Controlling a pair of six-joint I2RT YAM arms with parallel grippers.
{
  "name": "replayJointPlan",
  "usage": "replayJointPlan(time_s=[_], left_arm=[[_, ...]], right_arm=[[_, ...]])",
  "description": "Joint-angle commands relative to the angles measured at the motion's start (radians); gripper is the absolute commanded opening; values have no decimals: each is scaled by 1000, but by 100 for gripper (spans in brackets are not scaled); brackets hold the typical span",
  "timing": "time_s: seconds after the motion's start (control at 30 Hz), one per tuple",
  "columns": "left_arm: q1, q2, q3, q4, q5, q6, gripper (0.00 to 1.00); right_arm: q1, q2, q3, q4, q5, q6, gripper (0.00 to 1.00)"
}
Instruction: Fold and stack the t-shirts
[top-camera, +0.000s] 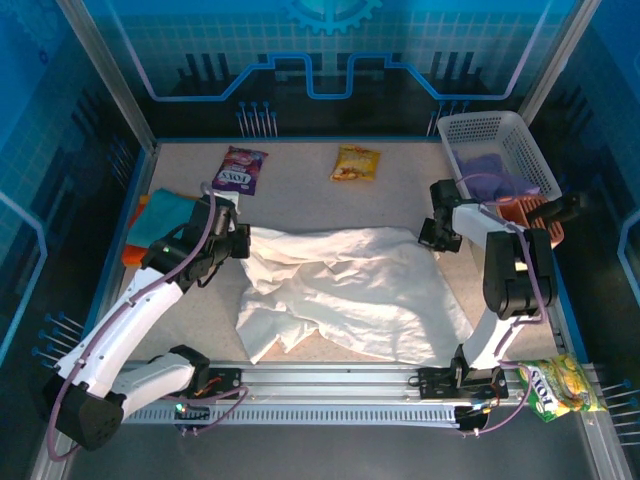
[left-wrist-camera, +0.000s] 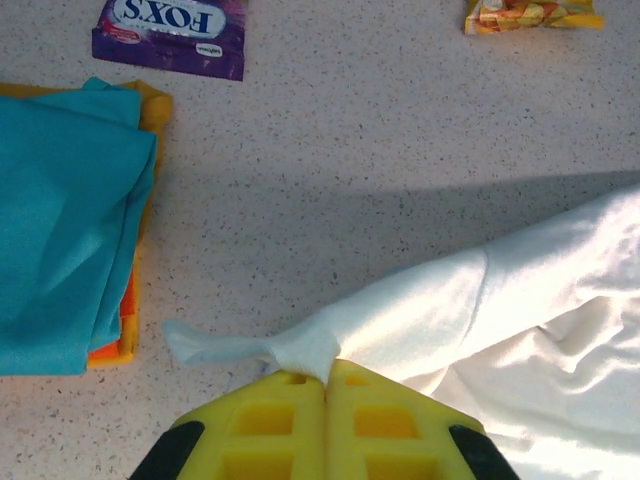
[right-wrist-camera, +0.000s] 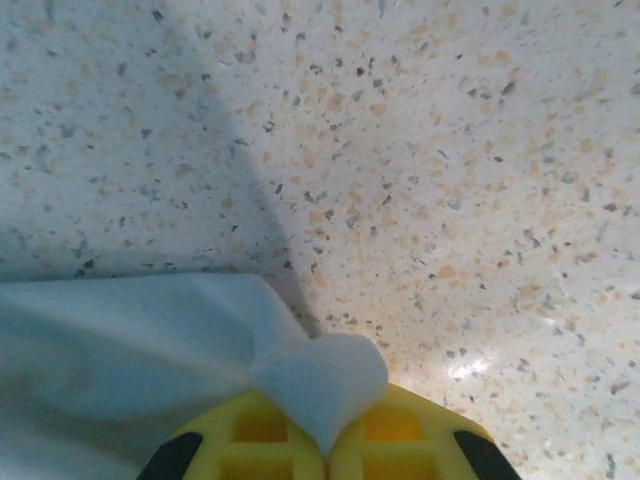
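Top external view: the white t-shirt lies crumpled across the middle of the table, spread between the two arms. The left gripper has its yellow jaws pressed together on a twisted corner at the shirt's left side. The right gripper pinches a small fold of the same cloth at its right edge. Left of the white shirt and apart from it, a folded teal t-shirt rests on an orange one. A purple Fox's packet lies just beyond that stack.
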Motion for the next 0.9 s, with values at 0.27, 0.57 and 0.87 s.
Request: replayJointPlan(time_s=[0.27,0.57,0.87], left_arm=[[16,9,-44,22,12,-8,2],[19,39,-35,44,16,-10,2],[20,37,-65,48,27,-37,2]], right_arm=[[296,-593,-196,-155,262,-21,0],[534,-833,-355,-311,345,120,0],[601,-867,-364,-176,157,-16,0]])
